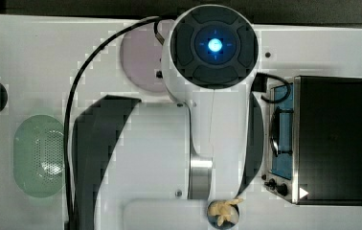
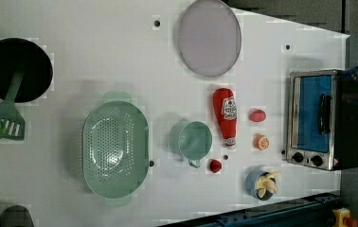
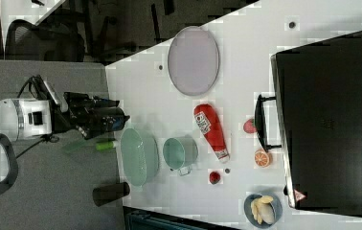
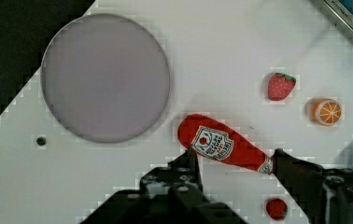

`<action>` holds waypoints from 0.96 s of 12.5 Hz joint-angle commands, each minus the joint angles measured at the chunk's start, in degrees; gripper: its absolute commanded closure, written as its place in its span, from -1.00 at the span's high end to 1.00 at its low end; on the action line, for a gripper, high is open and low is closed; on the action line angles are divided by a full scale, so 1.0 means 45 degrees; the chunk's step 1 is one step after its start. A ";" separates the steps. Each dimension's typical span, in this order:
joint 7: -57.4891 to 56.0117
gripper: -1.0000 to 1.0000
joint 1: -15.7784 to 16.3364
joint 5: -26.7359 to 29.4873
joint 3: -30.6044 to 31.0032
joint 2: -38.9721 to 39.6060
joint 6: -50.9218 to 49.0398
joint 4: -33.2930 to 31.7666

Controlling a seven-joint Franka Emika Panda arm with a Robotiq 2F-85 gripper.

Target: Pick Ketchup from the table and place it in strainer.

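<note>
The ketchup lies flat on the table, at about three o'clock from the strainer in the left view, with a green cup between them. In the wrist view the gripper hangs high above the bottle with its jaws released, empty. The bottle tapers toward its pale tip, so a squeeze near that end would likely let it slide out. A strawberry just beside it could be knocked on the way down.
</note>
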 commanded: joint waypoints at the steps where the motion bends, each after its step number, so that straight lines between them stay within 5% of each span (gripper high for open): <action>1: -0.0468 0.59 -0.1463 0.0129 0.0888 -0.3028 -0.1727 -0.1562; 3: -0.0737 1.00 -0.1437 0.0130 0.0981 -0.2858 -0.1699 -0.1748; 7: -0.2030 1.00 -0.1319 0.0135 0.1389 -0.1899 -0.1500 -0.2550; 12: -0.5654 1.00 -0.1263 0.0133 0.1825 -0.0171 0.1341 -0.3731</action>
